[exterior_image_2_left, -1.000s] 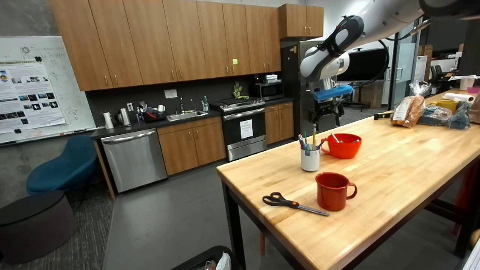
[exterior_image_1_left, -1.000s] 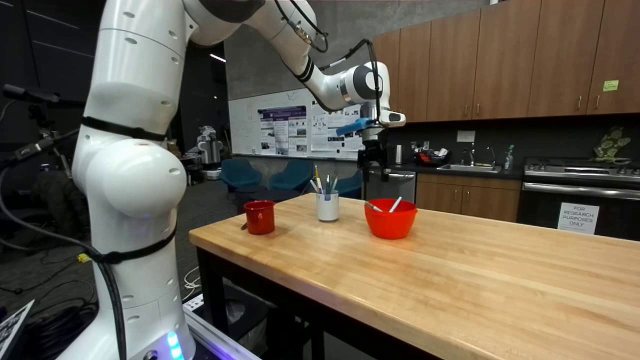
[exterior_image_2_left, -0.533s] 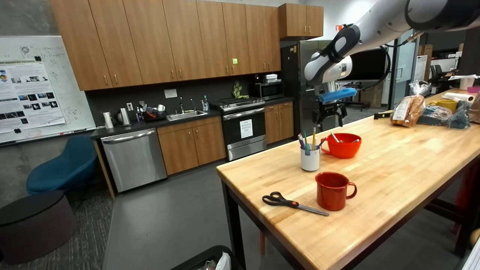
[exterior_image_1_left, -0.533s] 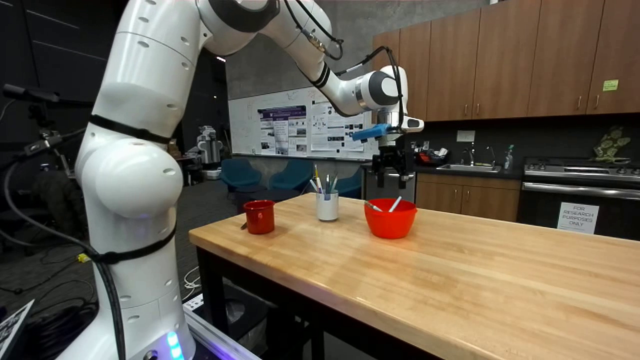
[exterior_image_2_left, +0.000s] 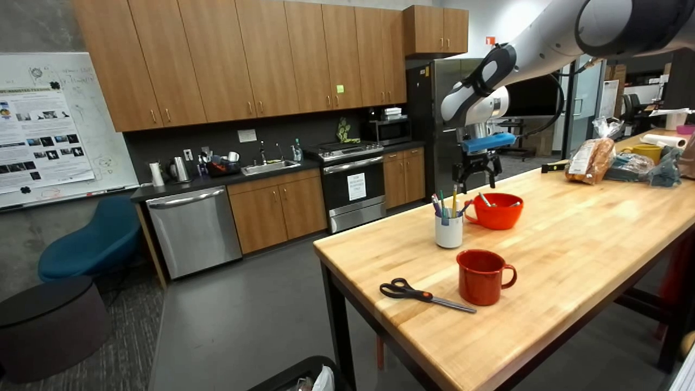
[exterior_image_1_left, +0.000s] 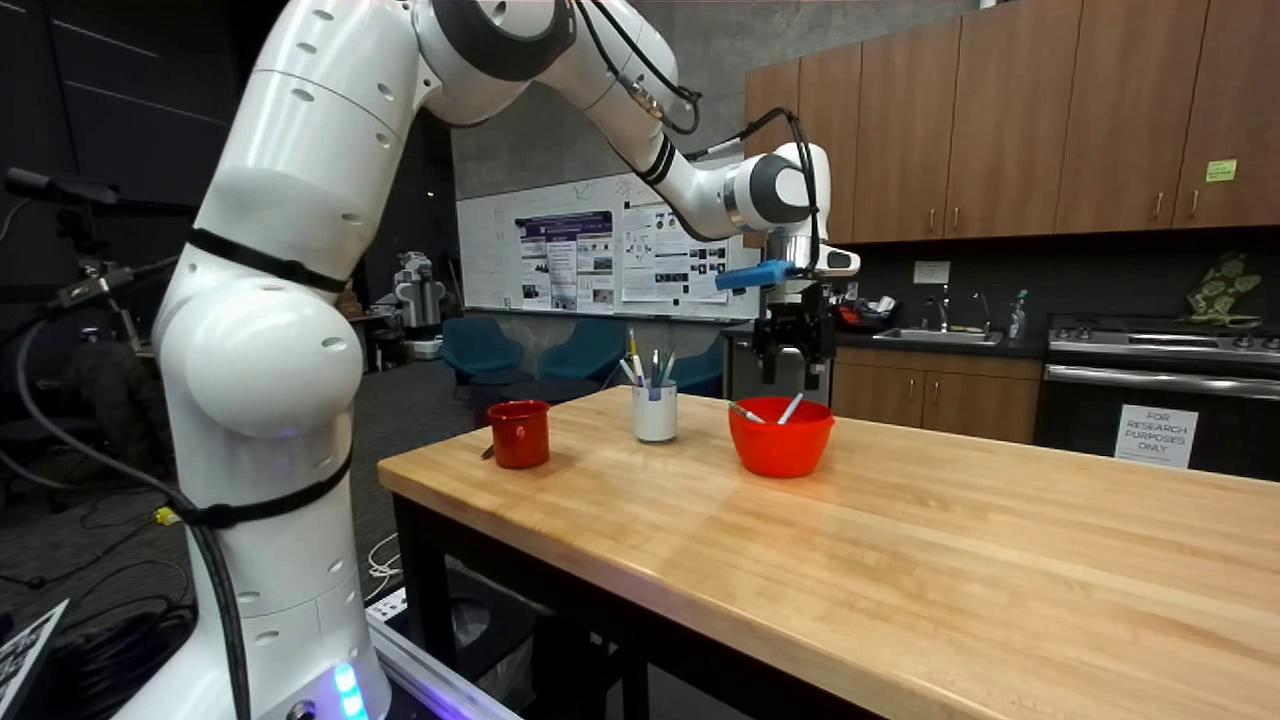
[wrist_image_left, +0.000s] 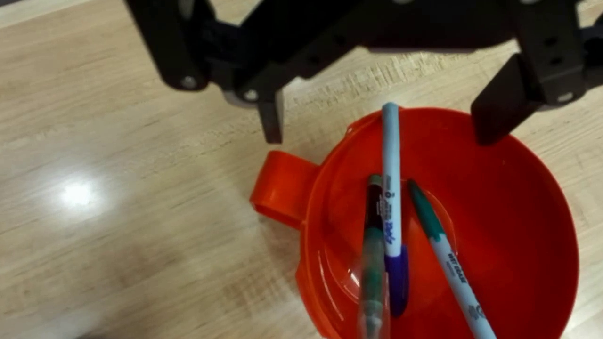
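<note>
Along the top of the wrist view, the fingers [wrist_image_left: 501,106] are hanging spread apart and holding nothing, one over the desk [wrist_image_left: 141,221], the other overlapping the rim of the red bowl [wrist_image_left: 523,226]. That bowl is filling the lower right of the frame, with a purple-capped marker [wrist_image_left: 392,188], a green-capped marker [wrist_image_left: 452,263] and a dark pen [wrist_image_left: 373,249] lying in it. The step in hand is looking like alignment above the bowl; going lower would be calling for centring on one marker, as the purple-capped one is overlapping the upper rim beside the pen, while the green-capped one is lying apart. The handle [wrist_image_left: 285,188] is jutting below the finger at upper left, needing clearance. In an exterior view, a pen cup [exterior_image_2_left: 449,232] is standing left of the bowl, its yellow pencil [exterior_image_2_left: 454,202] poking up near the fingers. In an exterior view, the desk's far edge [exterior_image_1_left: 1000,446] is running behind the bowl, while wood is stretching toward the lower right, offering more room.
</note>
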Robot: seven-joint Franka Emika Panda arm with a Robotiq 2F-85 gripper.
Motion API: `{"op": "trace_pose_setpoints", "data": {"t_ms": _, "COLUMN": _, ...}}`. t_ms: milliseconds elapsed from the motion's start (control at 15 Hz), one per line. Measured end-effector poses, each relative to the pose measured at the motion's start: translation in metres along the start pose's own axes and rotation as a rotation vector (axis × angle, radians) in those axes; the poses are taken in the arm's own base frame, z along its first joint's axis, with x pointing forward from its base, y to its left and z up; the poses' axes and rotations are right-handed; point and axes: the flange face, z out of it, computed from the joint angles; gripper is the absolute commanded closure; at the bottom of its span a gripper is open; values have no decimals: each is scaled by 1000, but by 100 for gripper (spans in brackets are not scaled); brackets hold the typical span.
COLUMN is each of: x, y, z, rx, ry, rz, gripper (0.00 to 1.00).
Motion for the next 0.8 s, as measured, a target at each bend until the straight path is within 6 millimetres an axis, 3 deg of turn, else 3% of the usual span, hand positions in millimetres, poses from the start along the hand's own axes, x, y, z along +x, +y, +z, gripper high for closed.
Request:
{"op": "trace_pose_setpoints", "data": {"t_ms": 200, "x": 2, "y": 0, "z": 4, "rx": -1, "ry": -4, "rz": 3, "gripper": 2}}
{"op": "trace_pose_setpoints", "data": {"t_ms": 333, "x": 3, "y": 1, "z": 5, "rx": -2, "ry": -5, "rz": 4, "gripper": 10}}
{"op": "trace_pose_setpoints", "data": {"t_ms": 600, "x": 4, "y": 3, "z": 8, "rx": -3, "ry": -9, "rz": 8, "gripper": 36}}
{"op": "trace_pose_setpoints", "data": {"t_ms": 733, "x": 5, "y": 5, "z": 8, "rx": -3, "ry": -9, "rz": 11, "gripper": 35}}
{"op": "trace_pose_setpoints", "data": {"t_ms": 800, "x": 5, "y": 5, "z": 8, "rx": -3, "ry": -9, "rz": 12, "gripper": 39}}
